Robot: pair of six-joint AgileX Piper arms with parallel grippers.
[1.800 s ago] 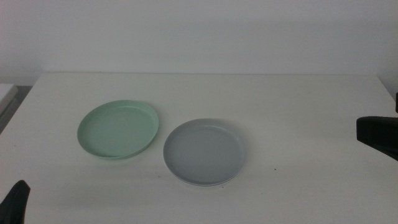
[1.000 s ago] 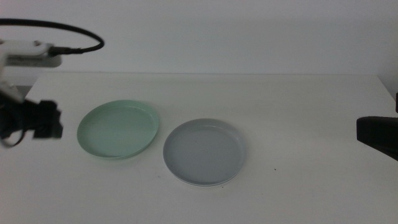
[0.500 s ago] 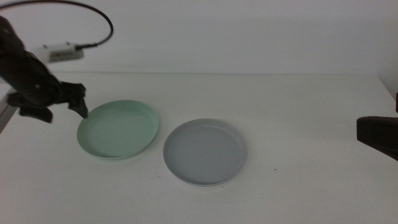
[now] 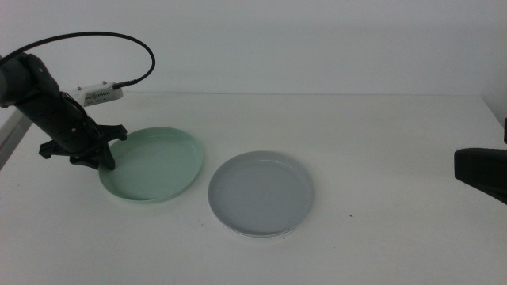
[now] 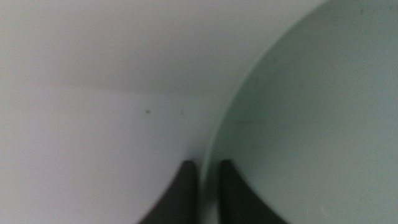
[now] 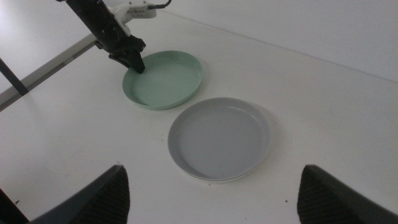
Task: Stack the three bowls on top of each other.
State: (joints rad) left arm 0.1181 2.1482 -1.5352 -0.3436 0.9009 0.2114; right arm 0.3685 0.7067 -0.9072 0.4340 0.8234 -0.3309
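Mint-green shallow plastic bowl [image 4: 152, 164] lies on the white table [image 4: 380, 142], just left of the grey shallow round bowl [image 4: 261, 192], which sits on a white one whose rim barely peeks out beneath it. We have our left gripper [image 4: 101, 156] at the green bowl's left rim; in the left wrist view its jaws straddle that rim, narrowly parted, one inside and one outside. We judge the lift must carry rightward to the stack. Our right gripper [image 6: 211, 186] waits wide open at the table's right side.
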